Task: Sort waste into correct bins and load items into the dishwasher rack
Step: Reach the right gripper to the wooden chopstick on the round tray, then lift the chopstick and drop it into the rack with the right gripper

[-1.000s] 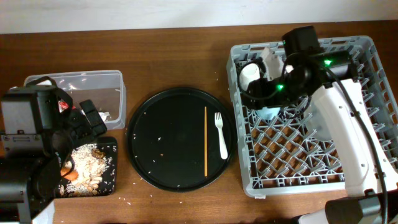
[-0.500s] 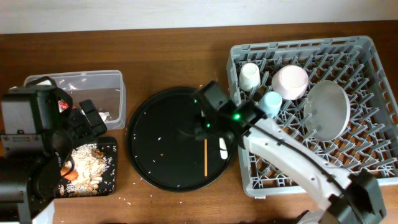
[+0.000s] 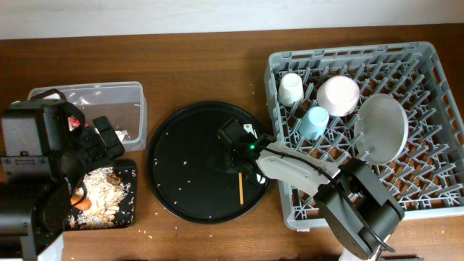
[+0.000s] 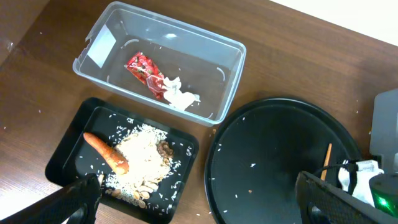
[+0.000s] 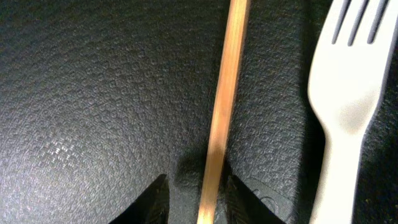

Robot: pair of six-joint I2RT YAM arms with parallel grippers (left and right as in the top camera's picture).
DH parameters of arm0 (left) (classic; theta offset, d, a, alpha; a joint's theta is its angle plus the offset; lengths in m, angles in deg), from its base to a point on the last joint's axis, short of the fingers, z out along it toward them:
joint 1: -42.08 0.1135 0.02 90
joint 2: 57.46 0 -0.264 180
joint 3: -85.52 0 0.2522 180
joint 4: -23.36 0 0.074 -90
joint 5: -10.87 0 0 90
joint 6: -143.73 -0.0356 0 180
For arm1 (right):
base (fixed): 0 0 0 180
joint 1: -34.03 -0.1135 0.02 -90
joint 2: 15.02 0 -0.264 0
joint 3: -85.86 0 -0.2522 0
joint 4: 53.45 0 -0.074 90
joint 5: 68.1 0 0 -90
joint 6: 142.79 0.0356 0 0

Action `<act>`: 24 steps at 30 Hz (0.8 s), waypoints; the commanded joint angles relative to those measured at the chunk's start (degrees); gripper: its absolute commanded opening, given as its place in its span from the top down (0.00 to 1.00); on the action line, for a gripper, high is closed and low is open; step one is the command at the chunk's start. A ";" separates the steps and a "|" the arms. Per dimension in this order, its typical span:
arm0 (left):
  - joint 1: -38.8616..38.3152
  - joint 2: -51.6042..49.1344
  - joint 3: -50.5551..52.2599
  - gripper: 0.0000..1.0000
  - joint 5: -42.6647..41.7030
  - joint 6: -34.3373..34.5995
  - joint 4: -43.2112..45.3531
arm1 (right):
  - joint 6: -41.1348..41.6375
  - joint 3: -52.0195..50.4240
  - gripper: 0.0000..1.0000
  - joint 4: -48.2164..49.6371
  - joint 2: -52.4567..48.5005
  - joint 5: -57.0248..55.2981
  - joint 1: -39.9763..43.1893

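My right gripper (image 5: 199,200) is down on the right half of the round black tray (image 3: 181,167), lowered so that its two tips straddle the chopstick (image 5: 224,106) across its width. That is the only way to lift something this thin off a flat surface. From the wrist view the stick runs straight up between the tips with a sliver of shadow on one side. I cannot tell whether the jaws have pinched it or only bracket it.

The chopstick is a slim, pale wooden rod, straight and smooth. It lies flat, with its near end close to the tray's near edge. The white plastic fork (image 5: 354,93) lies just beside it on the rack side, parallel and apart, so I can take one without dragging the other.

My left gripper (image 4: 199,183) hangs spread wide and empty above the left end of the table.

- **Clear tub (image 4: 230,68):** holds the red wrapper (image 4: 144,68) and the tissue (image 4: 180,96).
- **Shallow black tray (image 4: 68,149):** holds the carrot (image 4: 106,151) and the food scraps (image 4: 146,168).
- **Dishwasher rack (image 3: 348,52):** near its far left corner the pegs hold the cream cup (image 3: 291,88), the light blue cup (image 3: 314,122) and the pink-white bowl (image 3: 338,95). The plate (image 3: 379,129) leans just to their right.

By my reckoning only the stick and the fork remain to load.
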 commanded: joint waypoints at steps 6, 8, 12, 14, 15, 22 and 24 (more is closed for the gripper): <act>0.31 -0.09 -0.48 0.01 0.59 -0.68 0.09 | 1.77 -0.61 0.96 -0.26 -3.06 0.46 -0.33; 0.31 -0.09 -0.48 0.01 0.59 -0.68 0.09 | 1.75 0.13 0.96 -0.55 -2.99 0.48 -0.31; 0.31 -0.09 -0.48 0.01 0.59 -0.68 0.09 | -1.09 11.78 0.96 -11.30 1.42 0.48 -0.22; 0.31 -0.09 -0.48 0.01 0.59 -0.68 0.09 | -1.31 18.69 0.96 -21.09 4.46 0.11 -0.15; 0.31 -0.09 -0.48 0.01 0.59 -0.68 0.09 | -3.19 20.90 0.96 -23.98 5.77 -0.44 0.09; 0.31 -0.09 -0.48 0.01 0.59 -0.68 0.09 | -16.26 23.87 0.96 -44.74 16.63 -2.75 21.99; 0.31 -0.09 -0.48 0.01 0.59 -0.68 0.09 | -20.65 23.85 0.96 -48.15 16.63 -2.73 28.09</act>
